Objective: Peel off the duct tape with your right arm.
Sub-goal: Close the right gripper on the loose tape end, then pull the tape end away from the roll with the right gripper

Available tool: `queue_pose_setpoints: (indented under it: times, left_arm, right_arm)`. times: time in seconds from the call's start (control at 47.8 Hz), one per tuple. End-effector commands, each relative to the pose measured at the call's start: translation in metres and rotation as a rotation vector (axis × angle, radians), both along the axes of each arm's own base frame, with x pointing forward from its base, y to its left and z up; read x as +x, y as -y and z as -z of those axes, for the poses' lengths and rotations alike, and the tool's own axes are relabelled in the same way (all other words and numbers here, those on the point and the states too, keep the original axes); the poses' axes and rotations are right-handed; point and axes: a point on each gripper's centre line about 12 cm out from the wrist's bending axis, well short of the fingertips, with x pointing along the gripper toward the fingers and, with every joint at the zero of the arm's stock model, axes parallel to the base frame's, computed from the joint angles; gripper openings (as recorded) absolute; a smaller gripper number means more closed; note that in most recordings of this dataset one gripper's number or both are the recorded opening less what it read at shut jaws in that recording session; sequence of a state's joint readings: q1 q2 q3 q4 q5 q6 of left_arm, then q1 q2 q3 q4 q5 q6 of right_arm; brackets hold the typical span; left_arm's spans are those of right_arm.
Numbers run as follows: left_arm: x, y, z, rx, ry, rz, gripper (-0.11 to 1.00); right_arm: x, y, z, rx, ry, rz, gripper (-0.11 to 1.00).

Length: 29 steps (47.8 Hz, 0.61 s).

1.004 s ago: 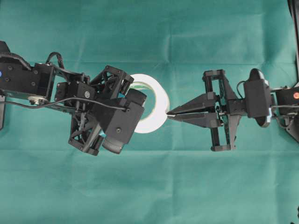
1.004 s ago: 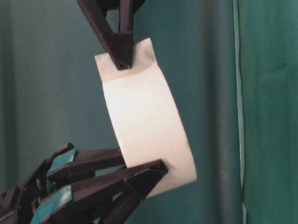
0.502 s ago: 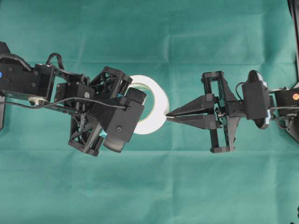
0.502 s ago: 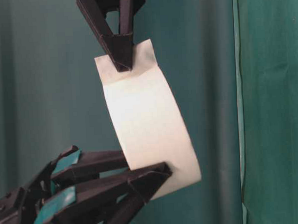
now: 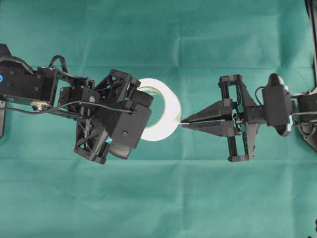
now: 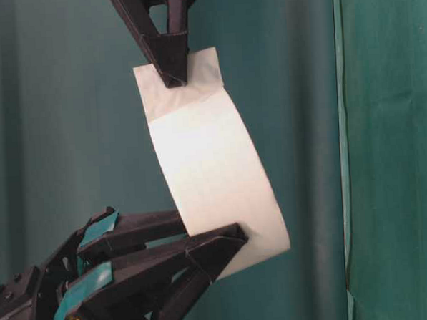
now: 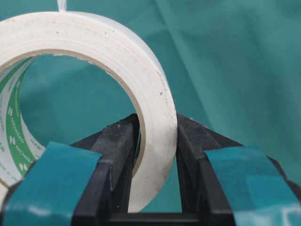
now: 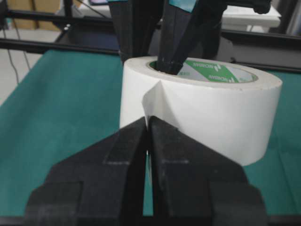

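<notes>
Since the earlier overhead frame, we see the right hand drawn slightly away from the duct tape, lifting a short tab. Its plain black fingers are pinched together on the loose end. We judge a slow, straight pull best, keeping the tab flat. The left hand, with teal-padded fingers, clamps the roll's wall, holding it above the green-clothed bench. Smooth cream-white backing; green-printed core.

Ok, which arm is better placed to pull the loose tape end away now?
The right. Its gripper is already shut on the loose end of the duct tape, while the left gripper clamps the roll's wall and should just hold it steady.
</notes>
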<state>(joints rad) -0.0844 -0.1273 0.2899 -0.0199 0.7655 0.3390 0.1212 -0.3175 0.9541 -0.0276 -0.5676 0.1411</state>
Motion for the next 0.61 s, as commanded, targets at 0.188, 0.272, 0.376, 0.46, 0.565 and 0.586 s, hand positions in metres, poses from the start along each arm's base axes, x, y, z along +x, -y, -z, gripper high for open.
queue_pose_setpoints:
  times: [0.188,0.272,0.376,0.46,0.565,0.586]
  left_arm:
    - [-0.0037,-0.0113,-0.0189,-0.007,0.050,-0.037,0.21]
    - [-0.0033,-0.0125,-0.0171,-0.009,0.045,-0.043,0.21]
    - [-0.0024,-0.0154,-0.0165,-0.011,0.044,-0.053,0.21]
    - [-0.0015,-0.0159,-0.0147,-0.010,0.039,-0.055,0.21]
    - [-0.0010,-0.0165,-0.0131,-0.010,0.036,-0.057,0.21]
    - [-0.0010,-0.0159,-0.0131,-0.010,0.036,-0.055,0.21]
  right_arm:
    - [-0.0023,-0.0095,-0.0082,0.002,0.028,-0.032,-0.10]
    - [-0.0023,-0.0104,-0.0090,0.002,0.029,-0.035,-0.10]
    - [-0.0018,-0.0119,-0.0097,0.005,0.030,-0.039,-0.10]
    - [-0.0014,-0.0125,-0.0108,0.005,0.033,-0.040,-0.10]
    - [0.0001,-0.0122,-0.0110,0.011,0.032,-0.036,-0.10]
    - [0.0003,-0.0122,-0.0105,0.013,0.031,-0.035,-0.10]
